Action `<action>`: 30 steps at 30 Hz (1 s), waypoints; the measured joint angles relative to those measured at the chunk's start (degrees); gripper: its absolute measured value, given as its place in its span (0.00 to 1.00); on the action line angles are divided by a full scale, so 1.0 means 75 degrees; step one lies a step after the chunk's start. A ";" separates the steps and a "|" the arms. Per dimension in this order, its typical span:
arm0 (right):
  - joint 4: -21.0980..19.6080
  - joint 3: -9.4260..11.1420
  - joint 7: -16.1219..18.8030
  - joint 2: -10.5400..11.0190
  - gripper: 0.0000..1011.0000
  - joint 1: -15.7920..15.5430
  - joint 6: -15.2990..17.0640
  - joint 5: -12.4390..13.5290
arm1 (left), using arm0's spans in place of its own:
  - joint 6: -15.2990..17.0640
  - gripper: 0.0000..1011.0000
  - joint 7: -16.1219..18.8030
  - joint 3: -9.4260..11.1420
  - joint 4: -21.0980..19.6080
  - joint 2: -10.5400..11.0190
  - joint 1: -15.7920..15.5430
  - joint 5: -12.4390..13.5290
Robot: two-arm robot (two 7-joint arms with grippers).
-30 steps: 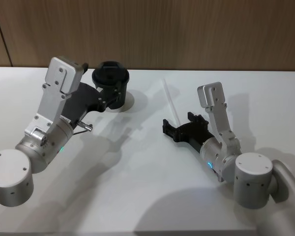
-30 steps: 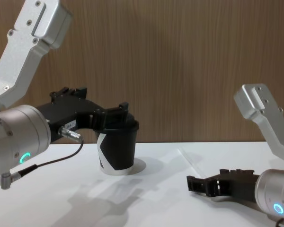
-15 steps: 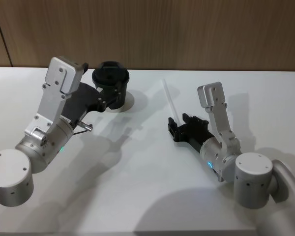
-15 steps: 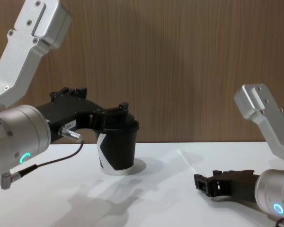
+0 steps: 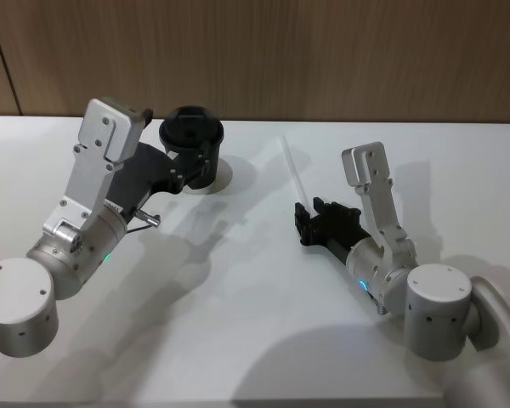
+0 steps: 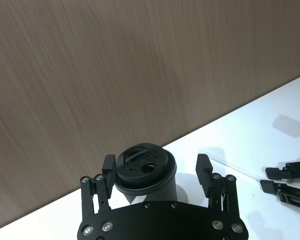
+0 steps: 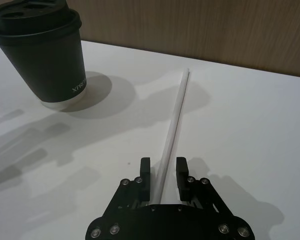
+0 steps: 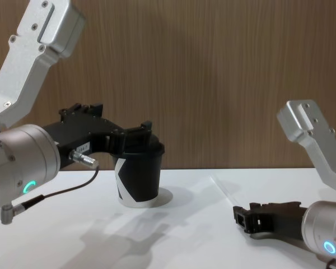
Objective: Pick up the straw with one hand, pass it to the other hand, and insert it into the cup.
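Note:
The black cup (image 5: 192,129) with its domed lid stands at the back of the table, also seen in the chest view (image 8: 138,178). My left gripper (image 5: 178,140), the one with the grey cable, is open, a finger on each side of the cup (image 6: 145,170) at lid height without touching it. The translucent straw (image 5: 289,166) lies flat on the table right of the cup. My right gripper (image 7: 163,167) is low over the straw's near end (image 7: 176,112), its fingers close on both sides with a small gap left.
The white table (image 5: 238,297) ends at a wood-panelled wall (image 5: 323,51) just behind the cup. A silver plug (image 5: 150,220) and grey cable hang below the left wrist. Bare table lies between the two arms.
The right gripper's fingers have narrowed from wide open to close around the straw's near end. The left arm, the cup and the straw have not moved.

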 joint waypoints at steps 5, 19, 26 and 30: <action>0.0001 0.0000 0.0000 0.0000 0.28 0.0000 0.0004 0.0000 | 0.0000 0.99 0.0000 0.0000 0.0000 0.0000 0.0000 0.0000; 0.0001 -0.0001 -0.0001 0.0000 0.19 -0.0001 0.0005 0.0000 | 0.0000 0.99 0.0000 0.0000 0.0000 0.0000 0.0000 0.0000; 0.0002 0.0000 -0.0001 0.0000 0.08 -0.0001 0.0005 0.0001 | 0.0000 0.99 0.0000 0.0000 0.0000 0.0000 0.0000 0.0000; 0.0001 0.0000 -0.0001 0.0000 0.05 -0.0001 0.0005 0.0001 | 0.0000 0.99 0.0000 0.0000 0.0000 0.0000 0.0000 0.0000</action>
